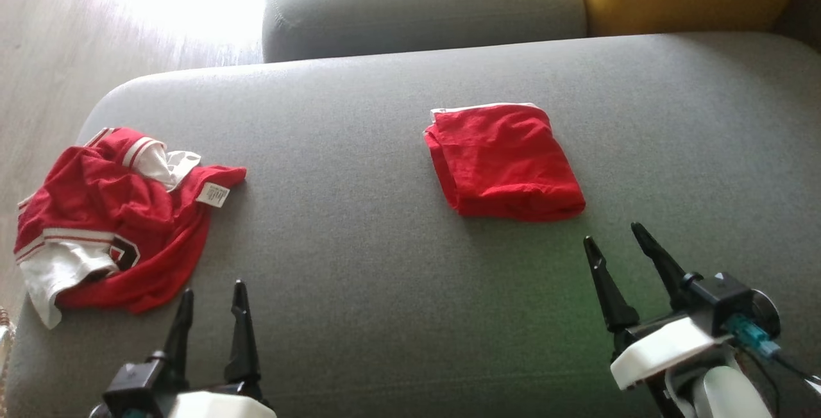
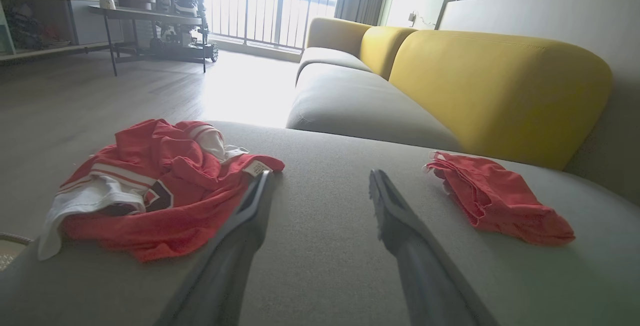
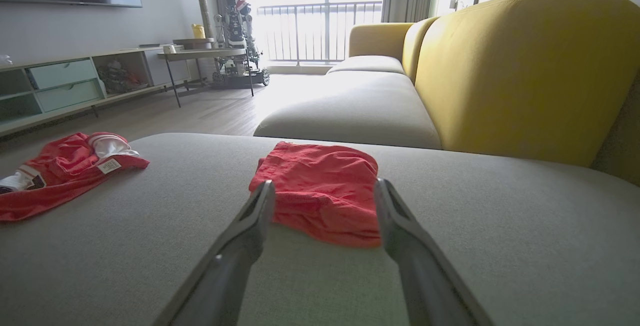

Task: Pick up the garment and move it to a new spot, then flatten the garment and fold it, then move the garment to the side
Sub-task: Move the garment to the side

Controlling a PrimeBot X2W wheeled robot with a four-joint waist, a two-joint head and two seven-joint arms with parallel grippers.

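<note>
The grey seat cushion (image 1: 385, 290) carries everything; a crumpled red-and-white jersey (image 1: 109, 213) lies at its left edge, label showing; a smaller folded red garment (image 1: 507, 161) sits right of centre, toward the back edge; the left gripper (image 1: 213, 290) is at the front edge beside the jersey, released and empty; the right gripper (image 1: 612, 233), likewise released, points at the folded garment, apart from it.

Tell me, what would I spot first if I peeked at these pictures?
You would spot the crumpled red-and-white jersey first, heaped at the left end of the grey cushion. Next comes the folded red garment, lying flat towards the right, and the bright yellow backrest behind it. The left gripper sits open just below the jersey, and the right gripper is open near the folded one, touching neither.
</note>
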